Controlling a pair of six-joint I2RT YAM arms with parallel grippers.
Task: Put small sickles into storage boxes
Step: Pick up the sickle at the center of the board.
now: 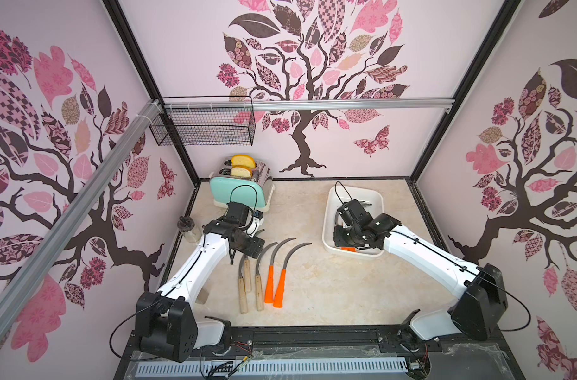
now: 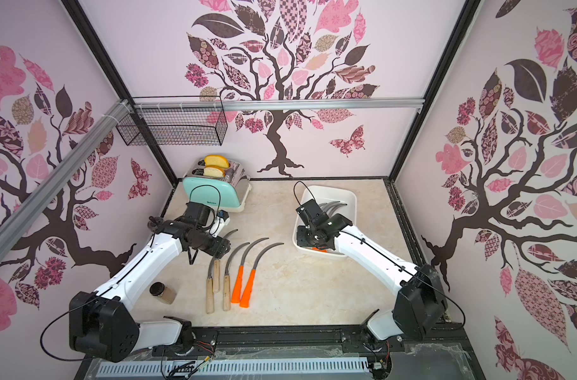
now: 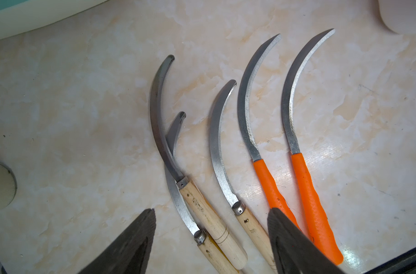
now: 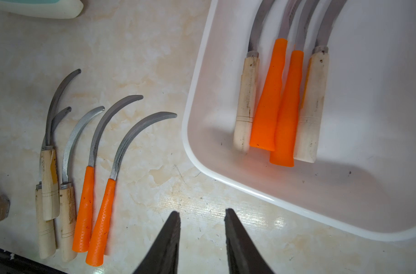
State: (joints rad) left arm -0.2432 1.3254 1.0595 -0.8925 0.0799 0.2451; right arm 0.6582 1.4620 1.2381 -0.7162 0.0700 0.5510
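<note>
1. Probably stiff, light and sharp-edged: best gripped at the handle, never the blade.
2. 5 small sickles (image 1: 269,284) on the table (image 1: 330,279), 4 in the white tray (image 4: 373,113).
3. Wide and empty, left claw (image 3: 211,211) above wooden handles; narrowly parted and empty, right claw (image 4: 203,212).
4. Glossy marble-look table, likely slick; walled booth, toaster (image 1: 239,194) at back.

Four sickles (image 4: 268,102) in tray (image 4: 368,142), right; five sickles (image 1: 269,283) on table (image 1: 346,279), left; toaster (image 1: 237,194) behind.
</note>
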